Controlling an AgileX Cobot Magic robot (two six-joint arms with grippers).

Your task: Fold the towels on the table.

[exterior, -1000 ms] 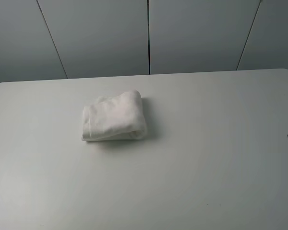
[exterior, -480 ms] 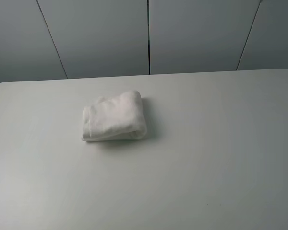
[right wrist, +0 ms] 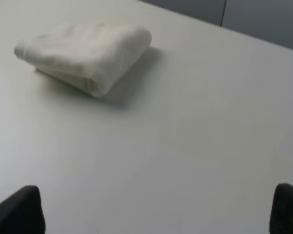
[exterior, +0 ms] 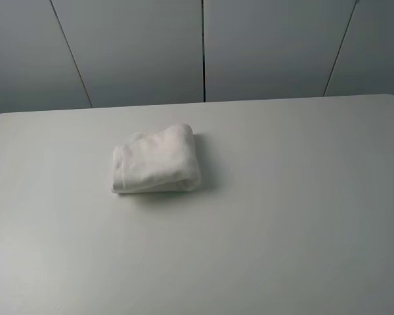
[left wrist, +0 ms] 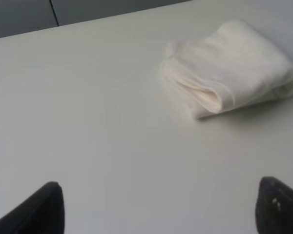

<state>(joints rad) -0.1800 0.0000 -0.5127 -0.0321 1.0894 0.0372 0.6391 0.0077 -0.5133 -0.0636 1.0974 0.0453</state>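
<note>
Towel (exterior: 156, 159) sits folded in a thick bundle left of centre on the surface (exterior: 302, 216). You have both pincers, left pincer (left wrist: 156, 209) and right pincer (right wrist: 156, 209), spread apart, empty, well clear. It looks soft, light, floppy; pinch a layered edge.

Towel (exterior: 156, 159): white throughout, terry texture, slightly creamier tone along the stacked folded edges; no printed pattern visible. Narrow woven band of the same white running near one edge, seen in the left wrist view (left wrist: 228, 68).

Table (exterior: 282, 216): plain matte white, uniform, unpatterned; soft grey shadow directly beside the towel.

Wall panels (exterior: 269, 46) behind the table: flat pale grey, divided by thin dark vertical and slanted seams.

Left gripper (left wrist: 158, 214) fingertips: black, matte. Right gripper (right wrist: 156, 214) fingertips: black, matte, likewise unmarked.
</note>
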